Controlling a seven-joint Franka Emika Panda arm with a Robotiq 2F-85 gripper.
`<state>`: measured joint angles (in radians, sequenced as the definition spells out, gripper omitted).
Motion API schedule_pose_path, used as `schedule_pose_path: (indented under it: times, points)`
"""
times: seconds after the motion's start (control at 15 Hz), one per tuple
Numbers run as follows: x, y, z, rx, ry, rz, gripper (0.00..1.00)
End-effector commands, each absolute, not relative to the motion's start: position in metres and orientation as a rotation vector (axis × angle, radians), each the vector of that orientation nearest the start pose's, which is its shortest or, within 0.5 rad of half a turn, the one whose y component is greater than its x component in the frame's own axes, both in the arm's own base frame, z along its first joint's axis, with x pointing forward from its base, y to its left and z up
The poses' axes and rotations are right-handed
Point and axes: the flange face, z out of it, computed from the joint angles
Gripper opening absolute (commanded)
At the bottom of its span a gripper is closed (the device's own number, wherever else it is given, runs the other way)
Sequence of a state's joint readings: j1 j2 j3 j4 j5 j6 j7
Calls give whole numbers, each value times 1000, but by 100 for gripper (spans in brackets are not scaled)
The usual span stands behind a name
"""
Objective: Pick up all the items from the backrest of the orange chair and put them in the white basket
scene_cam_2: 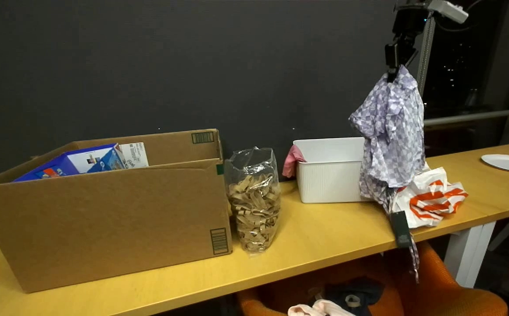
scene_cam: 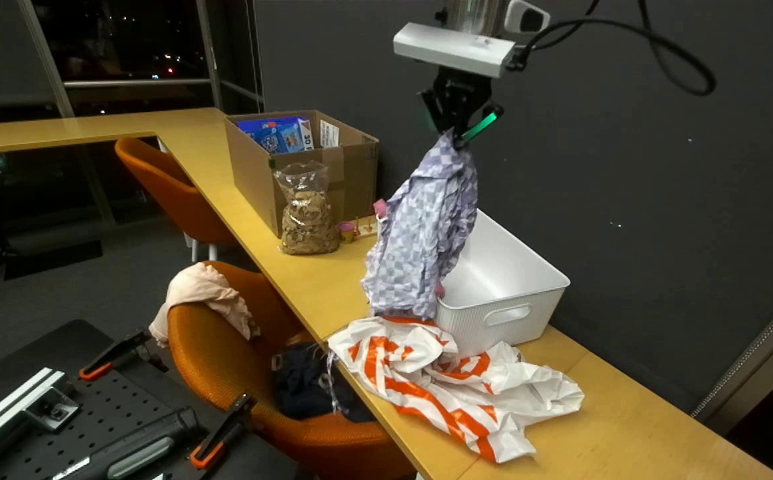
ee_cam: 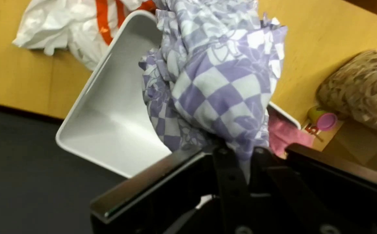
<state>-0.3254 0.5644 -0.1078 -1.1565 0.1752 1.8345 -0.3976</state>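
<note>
Cloth [scene_cam: 423, 227] in purple and white checks hangs from the gripper [ee_cam: 242, 156], whose 2 fingers are clamped on a bunched fold near its top. It is held high, probably so that the long drop can clear the basket [scene_cam_2: 331, 182], which stands near the table's [scene_cam_2: 316, 232] wall-side edge, across from the chair [scene_cam: 320, 437]. The bulk falls toward the chair-side edge, and in an exterior view a dark tag [scene_cam_2: 400, 229] and a thin strap [scene_cam_2: 414, 256] hang in front of that edge; whether the fabric touches the basket's rim I cannot tell. The next move likely calls for a shift toward the wall-side edge before letting go, or the hem may end up outside. A peach cloth [scene_cam: 205, 293] is draped over the chair's backrest [scene_cam: 190, 340], 1 more item to fetch, and a dark cloth [scene_cam: 306, 383] lies on the seat. A pink cloth [ee_cam: 286, 135] hooks over the basket's rim. The checked fabric looks thin and crumpled, apt to swing; the peach one seems softer. The basket is stiff-looking ribbed plastic with rounded corners, while the striped bag [scene_cam: 453, 393] beside it, reaching the chair-side edge, is limp, crinkled film.
</note>
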Motion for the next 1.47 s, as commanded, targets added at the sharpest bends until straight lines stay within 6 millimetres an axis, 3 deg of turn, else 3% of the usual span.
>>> schedule_pose_path:
  times: [0.0, 0.2, 0.4, 0.6, 0.73, 1.0, 1.07, 1.13, 1.27, 1.4]
  points:
    - [703, -294, 524, -3155, -60, -461, 2]
    - [724, -290, 531, -3187, -178, -608, 2]
    - [750, -269, 506, -3198, -309, -679, 2]
    - [776, -246, 461, -3193, -436, -715, 2]
    - [790, -234, 419, -3205, -520, -692, 2]
    - [797, -233, 333, -3251, -610, -561, 2]
    - [795, -238, 314, -3250, -617, -530, 32]
    - [794, -241, 302, -3251, -605, -512, 34]
    - [787, -250, 295, -3251, -555, -473, 47]
    - [776, -258, 311, -3267, -506, -451, 60]
